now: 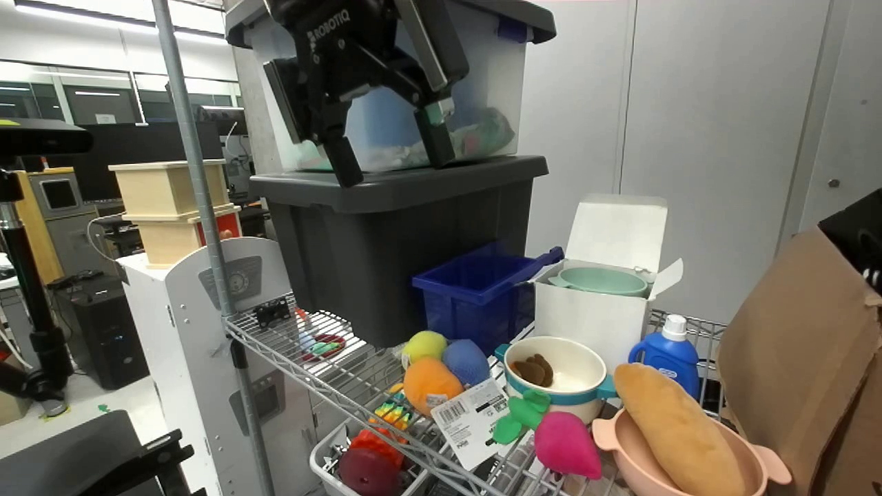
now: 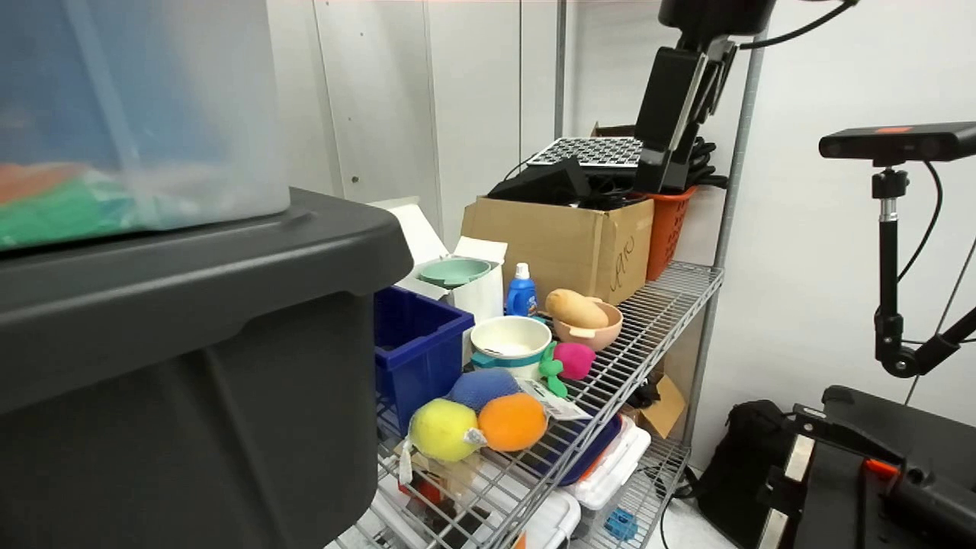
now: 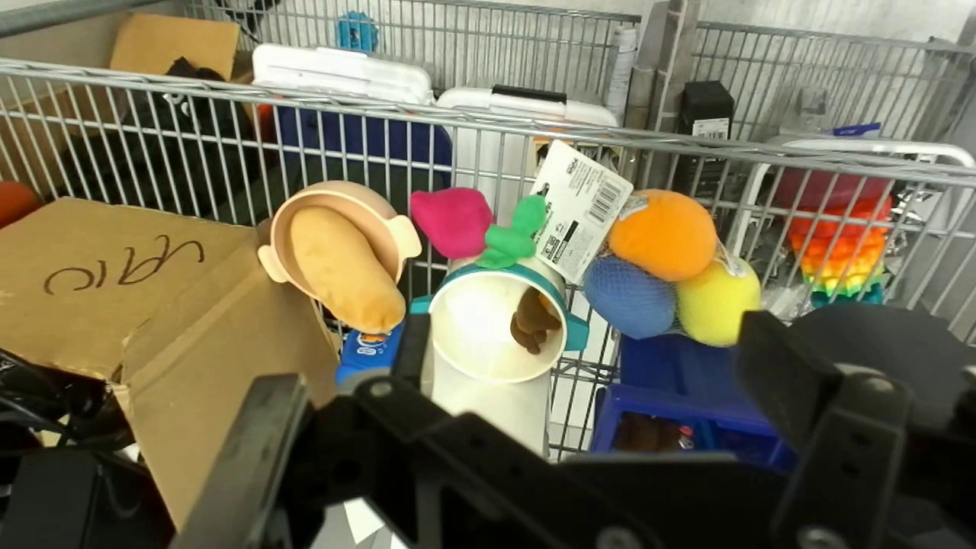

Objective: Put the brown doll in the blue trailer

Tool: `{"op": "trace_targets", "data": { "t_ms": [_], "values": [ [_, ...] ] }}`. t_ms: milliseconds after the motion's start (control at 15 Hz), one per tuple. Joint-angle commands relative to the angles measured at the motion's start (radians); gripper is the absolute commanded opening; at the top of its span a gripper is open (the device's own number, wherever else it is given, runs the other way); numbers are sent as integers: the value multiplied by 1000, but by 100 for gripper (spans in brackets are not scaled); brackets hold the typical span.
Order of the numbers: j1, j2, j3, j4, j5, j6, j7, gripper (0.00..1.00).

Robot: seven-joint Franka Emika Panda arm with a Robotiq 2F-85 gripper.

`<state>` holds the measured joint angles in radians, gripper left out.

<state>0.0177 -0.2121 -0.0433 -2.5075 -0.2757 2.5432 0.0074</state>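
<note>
A wire shelf (image 2: 675, 293) stands before a pale wall (image 1: 723, 138). Higher than the white bucket (image 1: 579, 365), the pincer (image 1: 393, 155) points roughly downward, spread wide and holding nothing. Inside the bucket lies one brown doll (image 3: 533, 316). One blue trailer (image 1: 475, 320) stands to one side of the bucket, with three balls (image 2: 512, 422) near it; on the bucket's opposite side sits one pink bowl (image 3: 362, 210) holding one loaf (image 3: 343, 267).

Bright, even lighting, ceiling strip light (image 1: 86, 17) glowing, soft shadows
</note>
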Motion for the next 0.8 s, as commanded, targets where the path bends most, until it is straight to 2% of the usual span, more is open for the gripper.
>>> {"op": "trace_targets", "data": {
  "t_ms": [0, 733],
  "values": [
    [-23, -41, 19, -20, 2, -23, -26, 100],
    [-19, -63, 19, -23, 10, -39, -52, 100]
  ]
}}
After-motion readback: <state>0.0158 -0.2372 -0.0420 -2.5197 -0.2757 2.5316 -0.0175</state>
